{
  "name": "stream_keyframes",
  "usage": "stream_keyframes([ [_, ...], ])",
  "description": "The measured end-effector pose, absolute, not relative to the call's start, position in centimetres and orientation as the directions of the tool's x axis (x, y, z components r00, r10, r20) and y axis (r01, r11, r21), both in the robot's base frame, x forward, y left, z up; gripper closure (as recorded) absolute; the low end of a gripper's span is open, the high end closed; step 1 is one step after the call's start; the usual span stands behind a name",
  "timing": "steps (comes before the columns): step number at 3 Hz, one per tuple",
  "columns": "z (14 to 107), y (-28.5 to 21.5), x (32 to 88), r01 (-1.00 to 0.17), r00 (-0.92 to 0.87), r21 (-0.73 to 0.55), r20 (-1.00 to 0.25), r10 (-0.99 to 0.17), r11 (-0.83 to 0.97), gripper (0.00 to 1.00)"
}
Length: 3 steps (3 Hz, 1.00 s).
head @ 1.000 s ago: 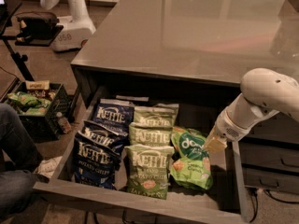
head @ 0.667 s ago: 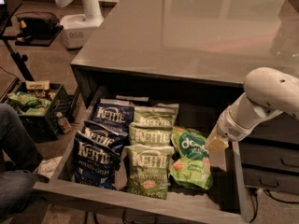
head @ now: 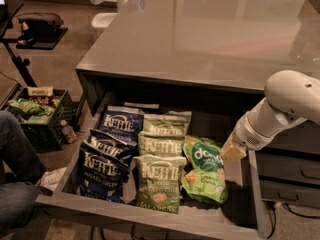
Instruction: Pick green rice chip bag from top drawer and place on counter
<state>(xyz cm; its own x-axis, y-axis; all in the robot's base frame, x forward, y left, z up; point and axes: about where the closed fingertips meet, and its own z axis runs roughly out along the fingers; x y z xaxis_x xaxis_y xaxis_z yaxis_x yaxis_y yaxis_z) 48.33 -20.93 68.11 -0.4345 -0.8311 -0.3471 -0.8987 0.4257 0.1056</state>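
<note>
The green rice chip bag lies flat at the right end of the row of bags in the open top drawer. It is bright green with a dark round patch and white lettering. My gripper, on the end of the white arm, reaches down into the drawer from the right. It hovers just beside the bag's upper right corner, close to it. The glossy counter spreads above and behind the drawer.
Three blue Kettle bags and three olive-green Kettle bags fill the drawer's left and middle. Narrower dark drawers sit below the arm at right. A black crate and a person's leg are at left.
My gripper and the bags have stayed almost still. A white machine on the floor behind the counter has moved to the right.
</note>
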Motion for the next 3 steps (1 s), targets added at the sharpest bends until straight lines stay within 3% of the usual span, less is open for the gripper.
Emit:
stream_keyframes([
  [3,68.10,-20.92,48.33,-0.899,-0.434,0.106,-0.347,-0.831,0.426,0.13],
])
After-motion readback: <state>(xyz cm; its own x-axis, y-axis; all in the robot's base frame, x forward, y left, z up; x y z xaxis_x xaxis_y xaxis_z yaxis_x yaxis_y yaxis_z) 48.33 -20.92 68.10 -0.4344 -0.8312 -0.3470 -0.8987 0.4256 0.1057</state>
